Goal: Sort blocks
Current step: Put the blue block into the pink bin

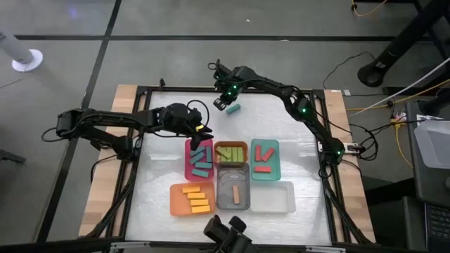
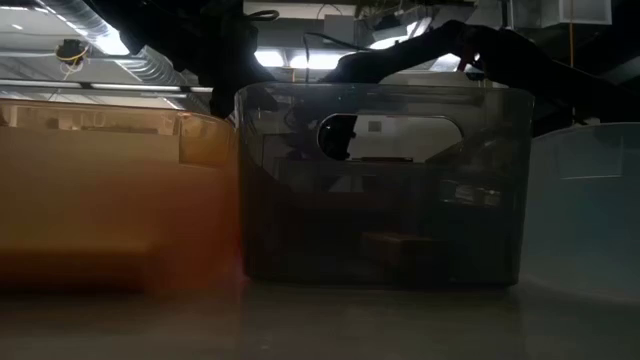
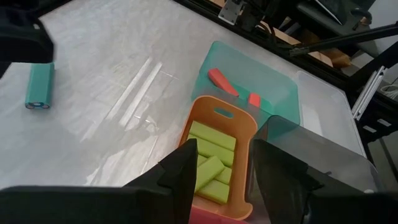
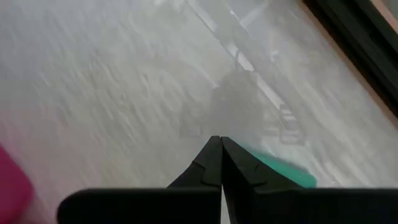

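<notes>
One teal block (image 1: pixel 233 109) (image 3: pixel 38 87) lies flat on the table at the far middle, seen in the right wrist view as a teal block (image 4: pixel 286 171) just past my fingers. My right gripper (image 1: pixel 223 102) (image 4: pixel 221 142) hangs shut just above and beside it, with nothing between the fingers. My left gripper (image 1: pixel 200 133) (image 3: pixel 224 152) stands open and empty over the far end of the pink tray (image 1: pixel 188 169), which holds teal blocks (image 1: pixel 200 160). Lime green blocks (image 3: pixel 208 165) lie in the brown-orange tray (image 1: pixel 230 145).
A teal tray (image 1: pixel 274 151) holds red blocks (image 1: pixel 264 156). The near row has an orange tray (image 1: pixel 176 204) with yellow-orange blocks (image 1: pixel 197 199), a grey tray (image 1: pixel 223 197) with a brown block (image 1: pixel 236 192) and a clear tray (image 1: pixel 274 199). Bare table lies at the far left.
</notes>
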